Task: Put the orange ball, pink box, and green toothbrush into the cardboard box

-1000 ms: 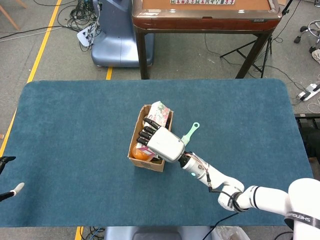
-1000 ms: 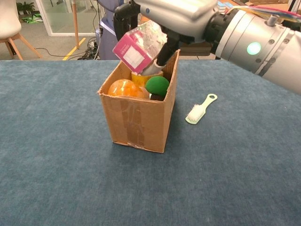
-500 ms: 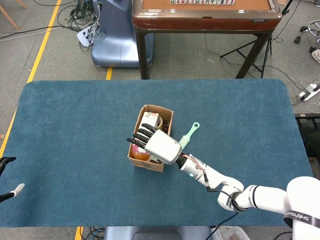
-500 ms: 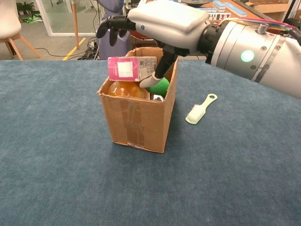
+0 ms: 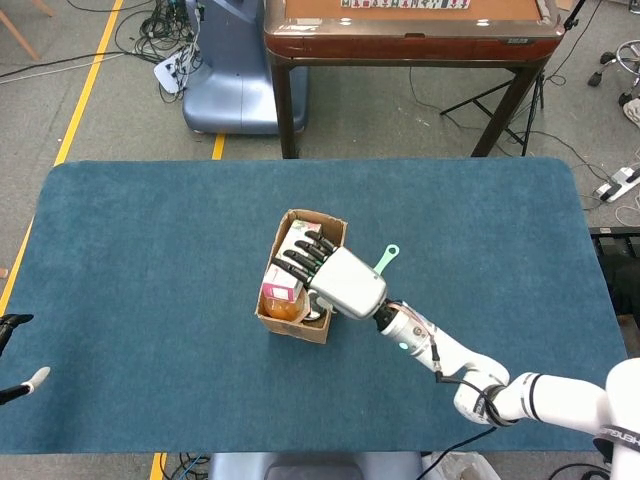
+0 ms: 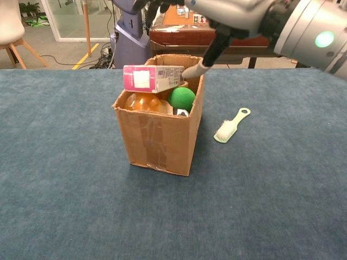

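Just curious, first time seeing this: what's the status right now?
Right hand open over cardboard box. Pink box atop orange ball. Green toothbrush on table. Nothing blocking.

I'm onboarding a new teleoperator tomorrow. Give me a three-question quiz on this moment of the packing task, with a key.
1. True or false: the green toothbrush lies inside the cardboard box.
2. Multiple choice: where does the pink box rest? A) flat on the table B) on top of the cardboard box's contents, jutting above its rim C) in the right hand's grip
3. Fill in: the round object beside the orange ball in the cardboard box is a ____ ball.

Key: 1. False, it lies on the table, to the right of the cardboard box in the chest view. 2. B. 3. Green.
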`<state>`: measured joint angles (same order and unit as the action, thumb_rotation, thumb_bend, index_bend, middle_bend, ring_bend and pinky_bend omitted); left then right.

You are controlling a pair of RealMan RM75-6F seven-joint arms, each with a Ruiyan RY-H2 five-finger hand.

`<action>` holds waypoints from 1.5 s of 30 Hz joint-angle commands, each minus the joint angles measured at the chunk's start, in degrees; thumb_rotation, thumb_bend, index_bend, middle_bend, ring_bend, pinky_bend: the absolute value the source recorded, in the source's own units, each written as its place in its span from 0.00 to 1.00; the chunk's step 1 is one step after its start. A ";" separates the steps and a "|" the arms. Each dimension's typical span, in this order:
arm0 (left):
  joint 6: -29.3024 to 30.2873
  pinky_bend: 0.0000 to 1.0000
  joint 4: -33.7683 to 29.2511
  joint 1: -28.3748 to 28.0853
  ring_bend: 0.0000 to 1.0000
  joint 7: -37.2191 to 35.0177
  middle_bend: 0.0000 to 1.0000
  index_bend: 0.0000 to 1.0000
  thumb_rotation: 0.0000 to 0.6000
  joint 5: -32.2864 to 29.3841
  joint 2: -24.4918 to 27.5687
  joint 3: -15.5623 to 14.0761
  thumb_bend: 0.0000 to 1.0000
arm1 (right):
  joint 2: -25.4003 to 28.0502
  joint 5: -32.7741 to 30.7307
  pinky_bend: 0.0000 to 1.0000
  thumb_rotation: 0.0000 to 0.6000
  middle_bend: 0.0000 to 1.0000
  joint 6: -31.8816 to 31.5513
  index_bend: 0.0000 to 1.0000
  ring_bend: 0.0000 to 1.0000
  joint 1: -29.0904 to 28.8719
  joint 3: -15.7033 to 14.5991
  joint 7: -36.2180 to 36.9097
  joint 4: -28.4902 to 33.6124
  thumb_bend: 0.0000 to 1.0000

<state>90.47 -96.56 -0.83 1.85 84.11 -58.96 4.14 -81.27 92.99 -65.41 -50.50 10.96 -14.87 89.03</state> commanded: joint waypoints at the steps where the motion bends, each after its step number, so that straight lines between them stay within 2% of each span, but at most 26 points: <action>1: -0.21 0.42 -0.03 -0.10 0.26 0.16 0.28 0.26 1.00 -0.19 -0.04 0.05 0.11 | 3.87 -2.01 0.21 1.00 0.23 -1.90 0.19 0.19 2.12 1.40 -0.92 2.54 0.00; 7: -0.38 0.42 -0.17 -0.23 0.26 0.83 0.28 0.26 1.00 -0.37 -0.27 0.13 0.11 | 9.80 -7.64 0.21 1.00 0.26 -1.22 0.23 0.19 5.26 2.11 -1.79 3.69 0.00; 12: -0.25 0.42 -0.21 -0.21 0.26 1.00 0.28 0.26 1.00 -0.33 -0.33 0.16 0.11 | 12.57 -11.55 0.21 1.00 0.26 -0.92 0.24 0.19 7.95 1.94 0.66 1.78 0.00; 16: -0.46 0.42 -0.18 -0.29 0.26 1.09 0.28 0.26 1.00 -0.41 -0.38 0.14 0.11 | 12.81 -13.74 0.22 1.00 0.27 0.89 0.27 0.19 8.90 1.16 2.11 -1.25 0.00; 20: -0.46 0.42 -0.19 -0.30 0.26 1.23 0.28 0.26 1.00 -0.35 -0.48 0.10 0.11 | 11.36 -15.11 0.27 1.00 0.32 3.18 0.31 0.20 8.82 0.39 2.55 -4.91 0.00; 23: -0.53 0.42 -0.18 -0.31 0.26 1.17 0.28 0.26 1.00 -0.52 -0.45 0.16 0.11 | 9.62 -15.81 0.35 1.00 0.38 4.76 0.31 0.28 8.37 -0.20 1.27 -7.34 0.03; 26: -0.50 0.42 -0.14 -0.30 0.26 0.94 0.28 0.26 1.00 -0.55 -0.40 0.20 0.11 | 7.70 -16.60 0.54 1.00 0.53 6.57 0.31 0.45 7.65 -0.59 0.09 -8.86 0.20; 31: -0.28 0.42 -0.16 -0.19 0.26 0.59 0.28 0.26 1.00 -0.30 -0.28 0.13 0.11 | 5.49 -20.26 0.80 1.00 0.80 12.69 0.31 0.74 5.51 -1.23 -3.69 -9.37 0.47; 36: 0.00 0.42 -0.25 -0.06 0.26 0.17 0.28 0.26 1.00 -0.11 -0.07 0.13 0.11 | 3.30 -25.88 0.92 1.00 0.94 18.19 0.32 0.89 3.28 -1.89 -9.70 -9.96 0.64; 40: 0.31 0.42 -0.30 0.07 0.26 -0.18 0.28 0.26 1.00 0.22 0.10 0.07 0.11 | 0.45 -32.08 0.98 1.00 1.00 22.02 0.31 0.98 1.32 -2.46 -14.37 -12.09 0.76; 45: 0.51 0.42 -0.34 0.17 0.26 -0.55 0.28 0.26 1.00 0.31 0.26 0.09 0.11 | -3.40 -36.82 1.00 1.00 1.00 24.64 0.31 1.00 -0.74 -3.33 -17.48 -15.65 0.93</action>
<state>90.98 -96.90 -0.67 1.30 84.42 -58.70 4.23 -83.15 57.58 -42.01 -50.17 8.15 -31.31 74.82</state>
